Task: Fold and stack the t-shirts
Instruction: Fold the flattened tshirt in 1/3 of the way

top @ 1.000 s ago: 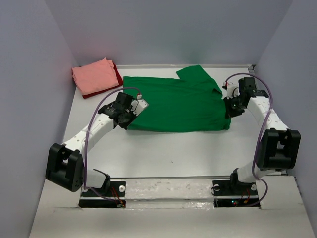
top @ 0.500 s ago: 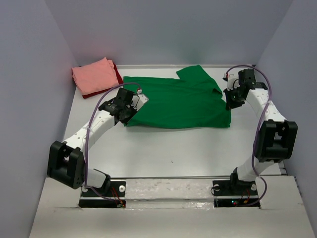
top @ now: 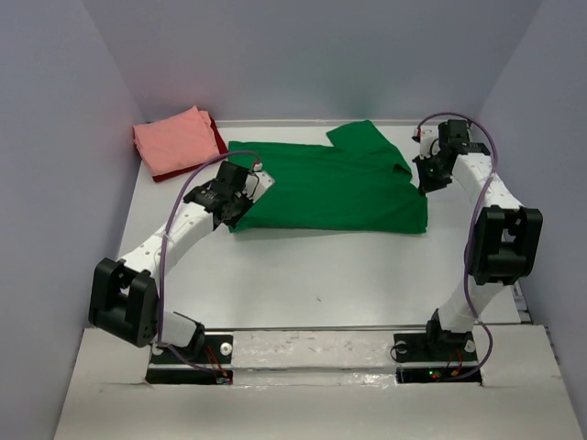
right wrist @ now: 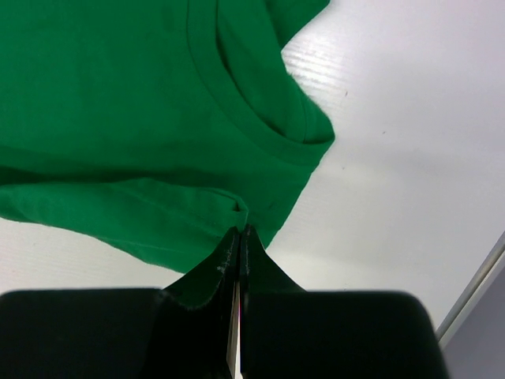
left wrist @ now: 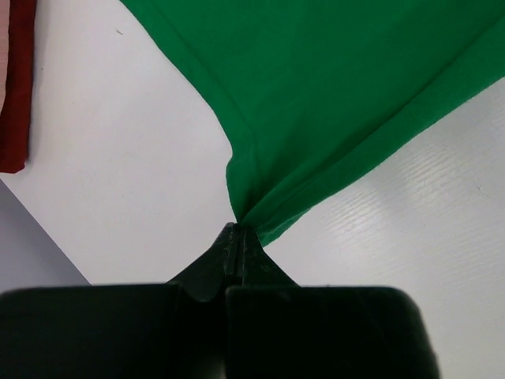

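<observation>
Nearest the arm bases the white table (top: 321, 275) lies bare, and just beyond it the two claws each have their jaws pressed together on cloth: the left gripper (left wrist: 237, 235) is clamped on the near left corner of the green t-shirt (top: 330, 188), the right gripper (right wrist: 239, 234) on its near right edge beside the collar. The tee is spread across the middle of the table, its near side lifted between them and being folded towards the far side, one sleeve poking towards the far wall. Each hold looks thin – only a gathered nip of hem – so the fabric could slip free if either arm pulls hard, and if the arms travel unevenly the fold would likely land skewed or bunched. In the far left corner the pink t-shirt (top: 174, 142) sits folded on top of the dark red t-shirt (top: 219, 139), close beside the green one. Count: three tees – one green, one pink, one dark red – and two grippers
</observation>
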